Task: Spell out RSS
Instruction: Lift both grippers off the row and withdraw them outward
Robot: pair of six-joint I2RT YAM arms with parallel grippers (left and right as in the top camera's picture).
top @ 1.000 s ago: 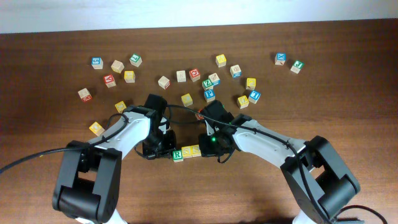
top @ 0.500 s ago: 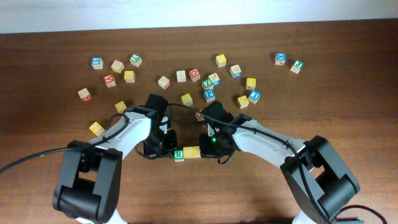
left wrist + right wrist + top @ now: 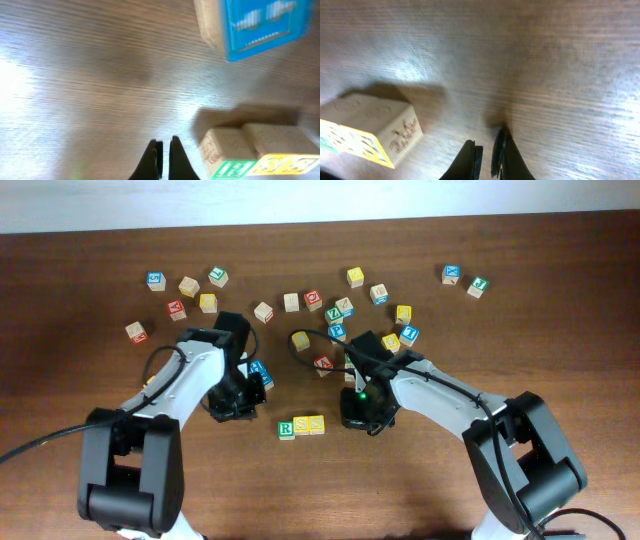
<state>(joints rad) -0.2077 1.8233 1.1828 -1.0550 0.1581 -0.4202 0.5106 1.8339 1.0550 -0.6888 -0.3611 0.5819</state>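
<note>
Three blocks stand side by side in a row near the table's front: a green R block (image 3: pixel 286 428), a yellow S block (image 3: pixel 302 425) and a second yellow S block (image 3: pixel 317 423). My left gripper (image 3: pixel 243 412) is shut and empty, a little left of the R block, which shows in the left wrist view (image 3: pixel 227 159) to the right of my fingers (image 3: pixel 163 146). My right gripper (image 3: pixel 354 419) is shut and empty, a little right of the last S block. That block shows in the right wrist view (image 3: pixel 375 131) left of my fingers (image 3: pixel 485 149).
A blue block (image 3: pixel 260 372) lies just behind the left gripper and shows in the left wrist view (image 3: pixel 260 22). A red-lettered block (image 3: pixel 323 364) lies behind the row. Several more letter blocks are scattered across the back, such as a yellow one (image 3: pixel 300 340).
Both grippers have drawn back from the row. The left moved up and left, the right moved to the right. The R, S, S blocks stay together.
</note>
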